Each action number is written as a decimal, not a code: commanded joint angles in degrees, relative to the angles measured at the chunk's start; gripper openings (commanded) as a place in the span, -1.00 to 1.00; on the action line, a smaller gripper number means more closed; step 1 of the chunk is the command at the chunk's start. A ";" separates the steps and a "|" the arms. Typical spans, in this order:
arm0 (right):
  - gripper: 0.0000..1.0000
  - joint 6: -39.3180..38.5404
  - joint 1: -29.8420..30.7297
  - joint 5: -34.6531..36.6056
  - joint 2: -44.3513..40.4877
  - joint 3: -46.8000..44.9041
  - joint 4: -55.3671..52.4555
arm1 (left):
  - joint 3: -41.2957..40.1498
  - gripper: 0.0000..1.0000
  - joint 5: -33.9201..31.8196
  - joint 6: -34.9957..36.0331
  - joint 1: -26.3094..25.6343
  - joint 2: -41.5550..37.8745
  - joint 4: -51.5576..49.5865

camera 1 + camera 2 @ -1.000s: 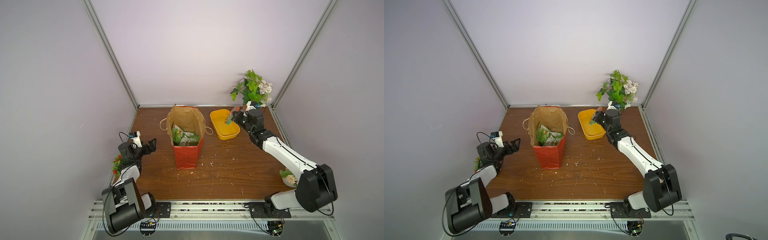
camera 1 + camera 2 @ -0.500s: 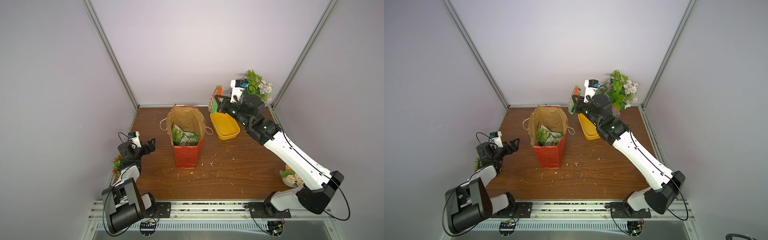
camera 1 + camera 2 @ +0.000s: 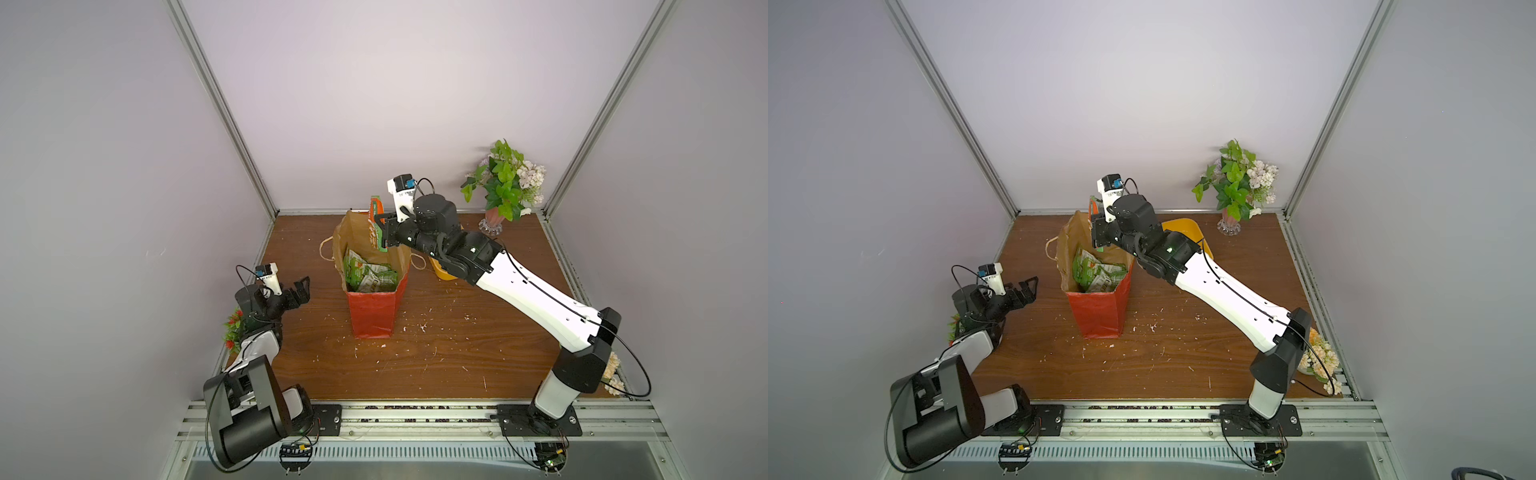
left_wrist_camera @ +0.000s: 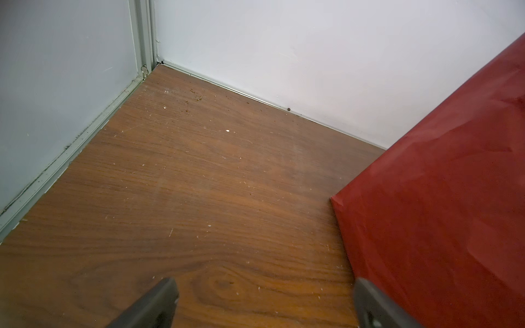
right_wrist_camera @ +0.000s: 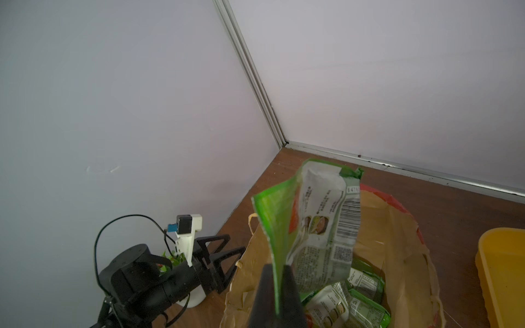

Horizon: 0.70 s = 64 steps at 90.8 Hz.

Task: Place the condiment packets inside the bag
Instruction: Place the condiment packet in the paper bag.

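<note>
The red bag (image 3: 370, 309) stands open mid-table, brown inside, with several green condiment packets (image 3: 370, 276) lying in it. My right gripper (image 3: 384, 232) is shut on one more green and orange packet (image 3: 375, 226), holding it upright above the bag's far right rim. In the right wrist view the packet (image 5: 321, 221) hangs pinched by its edge in the gripper (image 5: 277, 269), over the bag's mouth (image 5: 397, 233). My left gripper (image 3: 301, 286) stands open and empty, low and left of the bag; the left wrist view shows the gripper (image 4: 264, 284) beside the bag's red wall (image 4: 440, 213).
A yellow tub (image 3: 1183, 232) sits right of the bag, partly behind my right arm. A vase of flowers (image 3: 505, 183) stands in the back right corner. A small red-flowered plant (image 3: 235, 328) is by my left arm, and more flowers (image 3: 611, 370) by the right arm's base.
My right arm has risen from the yellow tub with the packet and swung left to above the bag. The left arm has not moved.
</note>
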 commanded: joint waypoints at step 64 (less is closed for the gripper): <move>0.34 -5.26 0.70 5.07 -4.46 0.66 -3.41 | -0.81 0.99 1.24 1.34 0.90 -0.28 1.87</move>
